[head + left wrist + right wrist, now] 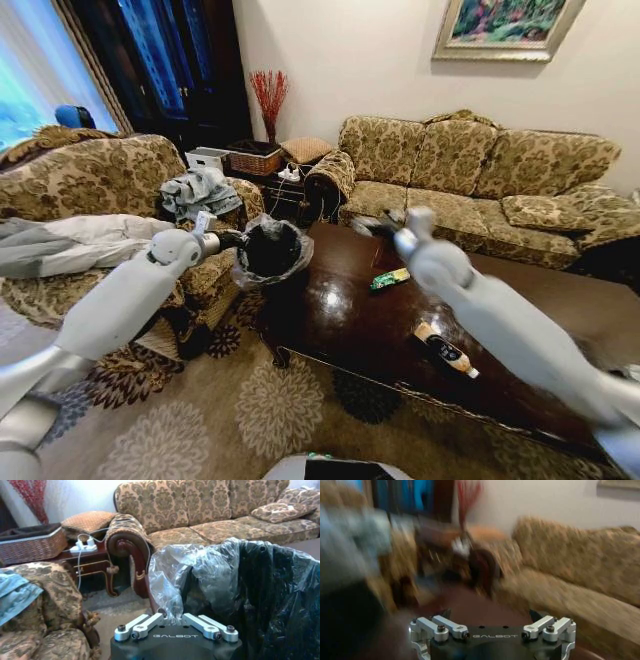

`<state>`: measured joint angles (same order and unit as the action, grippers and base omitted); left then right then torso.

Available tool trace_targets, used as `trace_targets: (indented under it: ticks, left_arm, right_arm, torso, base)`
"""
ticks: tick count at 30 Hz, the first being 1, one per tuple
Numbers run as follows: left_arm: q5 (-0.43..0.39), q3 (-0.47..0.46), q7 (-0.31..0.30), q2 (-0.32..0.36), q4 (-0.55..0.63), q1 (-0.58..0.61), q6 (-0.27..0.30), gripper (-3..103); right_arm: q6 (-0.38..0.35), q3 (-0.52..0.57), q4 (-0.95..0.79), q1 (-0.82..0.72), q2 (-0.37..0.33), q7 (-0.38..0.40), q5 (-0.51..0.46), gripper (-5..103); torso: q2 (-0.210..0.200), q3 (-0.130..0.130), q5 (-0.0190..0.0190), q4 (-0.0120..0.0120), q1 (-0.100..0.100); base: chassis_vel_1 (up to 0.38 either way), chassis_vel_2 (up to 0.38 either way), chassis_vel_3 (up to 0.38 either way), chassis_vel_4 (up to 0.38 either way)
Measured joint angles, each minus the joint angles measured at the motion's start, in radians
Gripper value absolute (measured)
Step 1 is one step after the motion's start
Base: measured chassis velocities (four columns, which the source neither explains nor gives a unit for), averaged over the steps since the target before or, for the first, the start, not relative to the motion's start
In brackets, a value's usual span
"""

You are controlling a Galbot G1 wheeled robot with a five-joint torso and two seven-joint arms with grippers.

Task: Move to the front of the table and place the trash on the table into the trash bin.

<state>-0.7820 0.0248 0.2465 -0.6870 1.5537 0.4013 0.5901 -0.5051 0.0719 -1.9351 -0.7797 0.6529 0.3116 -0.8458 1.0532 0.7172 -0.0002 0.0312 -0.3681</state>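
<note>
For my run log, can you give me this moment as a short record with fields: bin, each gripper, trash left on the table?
trash bin: black, clear bag over the rim, at the table's left end
left gripper: shut on the bin's bag at the rim
right gripper: raised over the table's far side, fingers open, nothing between them
trash on table: green wrapper, labelled bottle
view note: right wrist view is motion-blurred

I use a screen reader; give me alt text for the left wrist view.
The left gripper pinches the clear plastic liner of the trash bin, jaws closed on its folded rim. Behind stand a patterned sofa and a wicker basket.
</note>
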Motion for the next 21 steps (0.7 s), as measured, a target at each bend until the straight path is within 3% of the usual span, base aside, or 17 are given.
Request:
trace_targets:
  ticks: [1, 3, 8, 13, 21]
  left_arm:
    - [0.000, 0.000, 0.000, 0.000, 0.000, 0.000, 0.000, 2]
    - [0.003, -0.015, 0.002, -0.003, 0.025, 0.026, -0.001, 2]
    - [0.016, -0.047, -0.013, -0.033, 0.069, 0.067, -0.002, 2]
    - [0.021, -0.065, -0.015, -0.038, 0.086, 0.102, -0.011, 2]
    - [0.038, -0.074, -0.017, -0.029, 0.108, 0.130, -0.003, 2]
  right_arm:
    - [0.000, 0.000, 0.000, 0.000, 0.000, 0.000, 0.000, 100]
    - [0.036, 0.108, 0.030, -0.205, -0.006, -0.009, 0.104, 100]
    - [0.053, 0.216, 0.046, -0.345, 0.025, 0.003, 0.120, 100]
    - [0.062, 0.206, -0.001, -0.318, 0.073, 0.048, 0.087, 100]
    - [0.059, 0.172, -0.017, -0.258, 0.077, 0.028, 0.063, 100]
  torso:
    - [0.000, 0.000, 0.0000, 0.0000, 0.000]
    - [0.000, 0.000, 0.0015, 0.0008, 0.000]
    - [0.000, 0.000, 0.0003, 0.0009, 0.000]
    - [0.000, 0.000, 0.0005, 0.0012, 0.000]
    - [0.000, 0.000, 0.0001, 0.0015, 0.000]
  base:
    - [0.000, 0.000, 0.000, 0.000]
    - [0.000, 0.000, 0.000, 0.000]
    - [0.000, 0.000, 0.000, 0.000]
    - [0.000, 0.000, 0.000, 0.000]
    - [0.000, 0.000, 0.000, 0.000]
